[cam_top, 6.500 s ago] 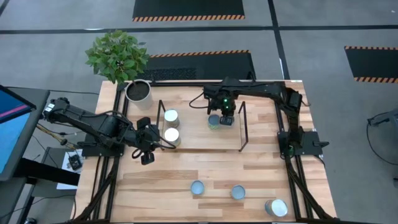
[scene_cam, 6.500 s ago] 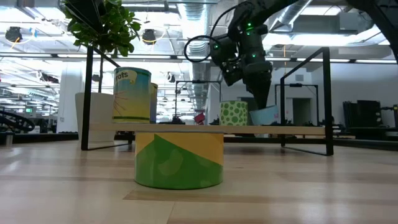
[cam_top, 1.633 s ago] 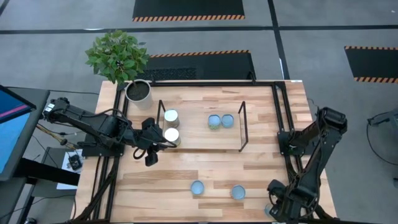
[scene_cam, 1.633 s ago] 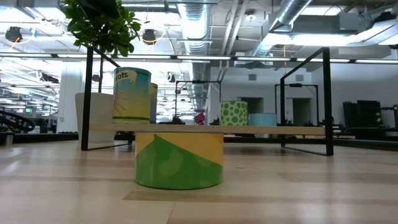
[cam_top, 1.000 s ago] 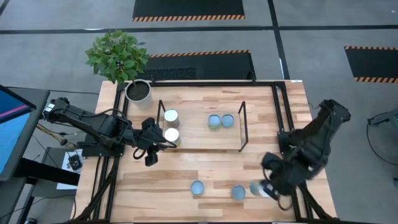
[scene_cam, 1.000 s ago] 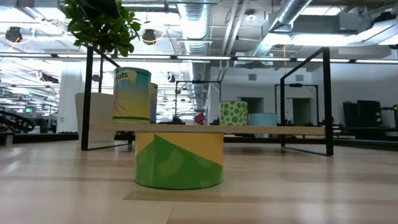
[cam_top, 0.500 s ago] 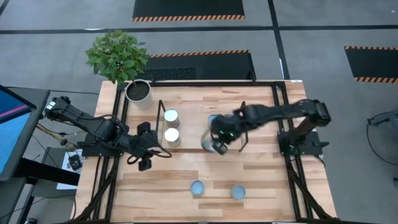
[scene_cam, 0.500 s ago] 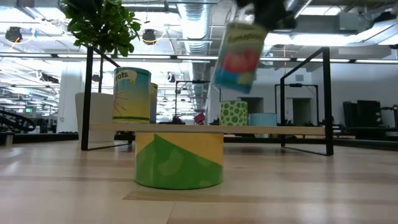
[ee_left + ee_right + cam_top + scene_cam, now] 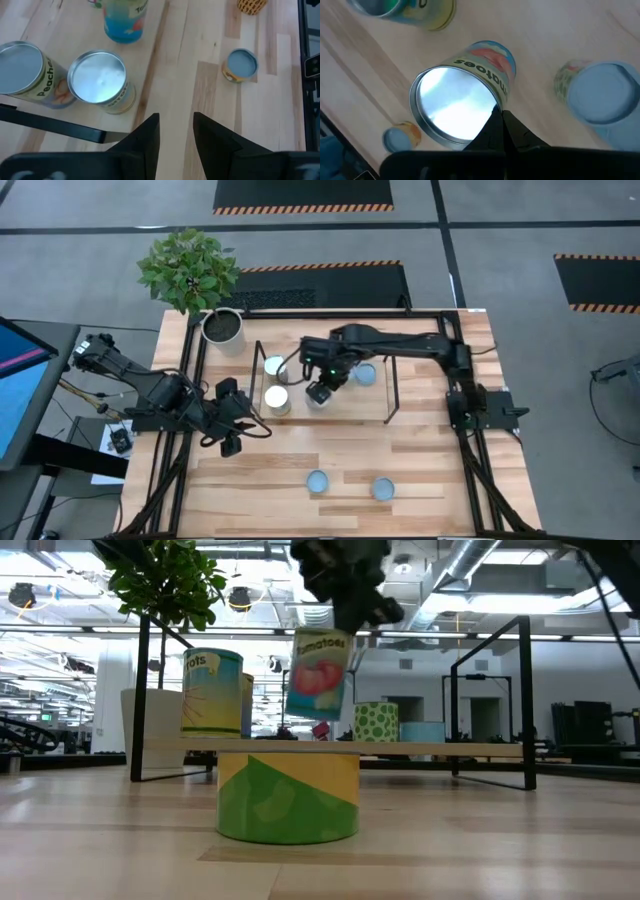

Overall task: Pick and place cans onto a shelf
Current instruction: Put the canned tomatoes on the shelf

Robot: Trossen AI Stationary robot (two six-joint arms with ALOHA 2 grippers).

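My right gripper [image 9: 322,380] is shut on a tomato can [image 9: 320,675] with a silver top [image 9: 452,107], held over the left half of the light-wood shelf [image 9: 330,408]. Two silver-topped cans [image 9: 275,367] [image 9: 275,399] stand on the shelf's left end. A pale blue-topped can [image 9: 365,373] stands further right; the arm hides what is beside it. Two blue-topped cans [image 9: 317,481] [image 9: 382,488] stand on the table near its front edge. My left gripper [image 9: 240,420] is open and empty just left of the shelf; its fingers also show in the left wrist view [image 9: 176,117]. My right gripper pinches the tomato can by its top rim [image 9: 496,106], at one side of the lid, between its two nearly closed fingers [image 9: 495,125]. The fingers come from above. The can hangs below them, slightly tilted, clear of the shelf board [image 9: 330,748].
A white plant pot [image 9: 222,327] stands at the table's far left corner. The shelf's black wire uprights [image 9: 258,375] [image 9: 390,380] stand at both its ends. A green and yellow can [image 9: 288,795] fills the low view's foreground. Bare wood lies between the shelf and the front cans.
My right gripper has carried the tomato can from the table's near right corner up and toward the far left. It has come over the shelf, then lower and further left. My left gripper has drawn back a little from the shelf toward the table's left edge.
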